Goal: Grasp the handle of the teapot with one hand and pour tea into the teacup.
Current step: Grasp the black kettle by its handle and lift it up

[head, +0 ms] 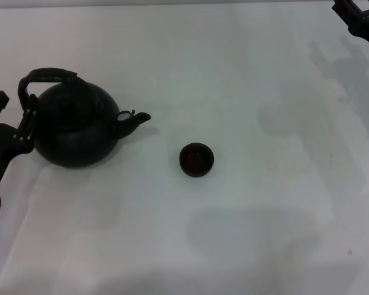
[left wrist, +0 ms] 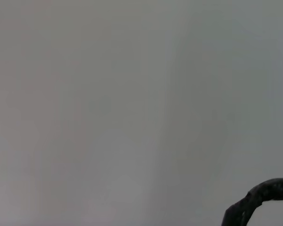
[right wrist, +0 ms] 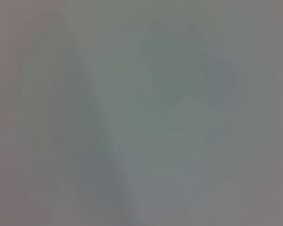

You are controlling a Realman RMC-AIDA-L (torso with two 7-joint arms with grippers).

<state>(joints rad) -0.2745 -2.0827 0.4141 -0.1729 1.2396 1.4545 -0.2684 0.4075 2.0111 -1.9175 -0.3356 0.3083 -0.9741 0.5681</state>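
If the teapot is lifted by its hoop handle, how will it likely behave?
The teapot has a big round body, so it is probably heavy for its size. Hung from the arched handle, it may swing and tip spout-first. The wrapped bar looks rough, so likely not slippery. The left gripper is beside it.

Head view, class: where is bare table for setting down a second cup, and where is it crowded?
Free: the wide table right of the teacup, the front strip below both vessels, and the far stretch behind them. The gap between the teapot spout and teacup is modest. Crowded: the left edge, where the left gripper sits against the teapot beside its handle. The right gripper occupies the far right corner.
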